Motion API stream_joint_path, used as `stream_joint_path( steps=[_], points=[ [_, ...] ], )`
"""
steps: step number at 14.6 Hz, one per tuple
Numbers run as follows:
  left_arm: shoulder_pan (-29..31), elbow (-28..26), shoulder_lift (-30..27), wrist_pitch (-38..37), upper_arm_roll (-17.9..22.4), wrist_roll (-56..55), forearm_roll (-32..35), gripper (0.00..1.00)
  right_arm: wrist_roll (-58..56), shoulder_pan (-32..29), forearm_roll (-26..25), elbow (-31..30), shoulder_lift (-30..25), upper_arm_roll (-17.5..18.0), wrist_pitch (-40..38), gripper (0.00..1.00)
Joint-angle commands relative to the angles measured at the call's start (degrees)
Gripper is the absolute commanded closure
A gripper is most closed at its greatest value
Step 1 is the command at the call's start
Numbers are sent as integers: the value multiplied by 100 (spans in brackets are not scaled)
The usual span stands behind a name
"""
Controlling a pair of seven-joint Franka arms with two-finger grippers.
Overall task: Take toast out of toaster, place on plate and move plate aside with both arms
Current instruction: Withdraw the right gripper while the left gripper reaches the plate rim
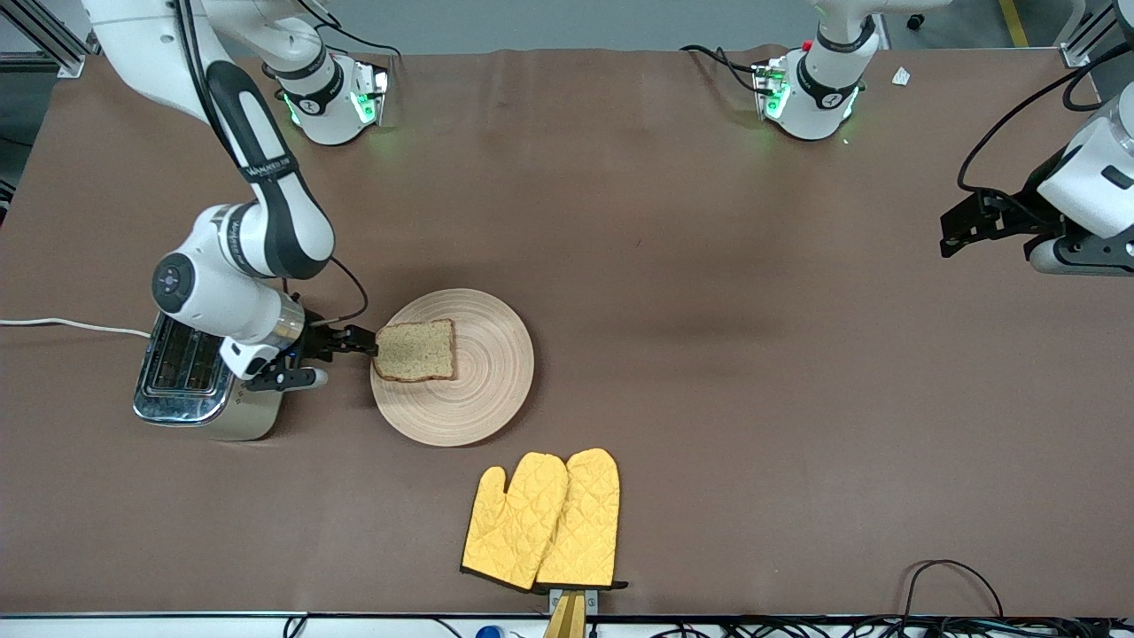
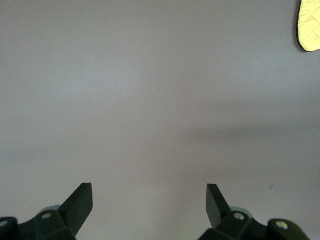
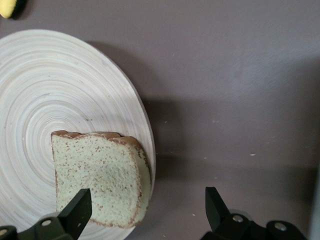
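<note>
The toast lies flat on the plate, at the rim toward the right arm's end of the table. In the right wrist view the toast slightly overhangs the edge of the plate. My right gripper is open and empty beside the toast, between the toaster and the plate. In its own view the right gripper has one finger over the toast and the other over bare table. My left gripper is open and empty and waits over bare table at the left arm's end; it also shows in its own view.
A chrome toaster stands under the right arm's wrist, beside the plate. Two yellow quilted oven mitts lie nearer to the front camera than the plate; one mitt's tip shows in the left wrist view. Cables run along the front edge.
</note>
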Motion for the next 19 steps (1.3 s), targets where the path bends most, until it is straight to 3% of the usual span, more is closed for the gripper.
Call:
stream_joint_path(
  steps=[1,4,7,8,11,15,19],
  points=[
    [31,-22,288,-49,-17,44,-545,0,153,-49,-520,155,-607,-313,-824,0],
    [5,-5,999,195,-17,-18,-1512,0,207,-58,-1073,892,-863,-744,-2073,0],
    [-83,-5,1615,547,-17,-53,-2427,0,197,-58,-2083,1718,-1100,-1026,-3014,0],
    [-118,-5,1912,801,-52,-62,-2751,0,189,-58,-2199,1982,-1144,-1106,-3252,0],
    [-636,-5,2634,1679,-61,-263,-3482,0,189,-67,-2218,2555,-1145,-1255,-3912,0],
    [-1277,-5,3496,2656,-61,-396,-4729,0,207,-58,-2227,2652,-1556,-1264,-4352,0],
    [-2120,30,4024,3737,-70,-282,-5810,0,154,-137,-2201,3222,-1778,-1396,-4879,0]
  ],
)
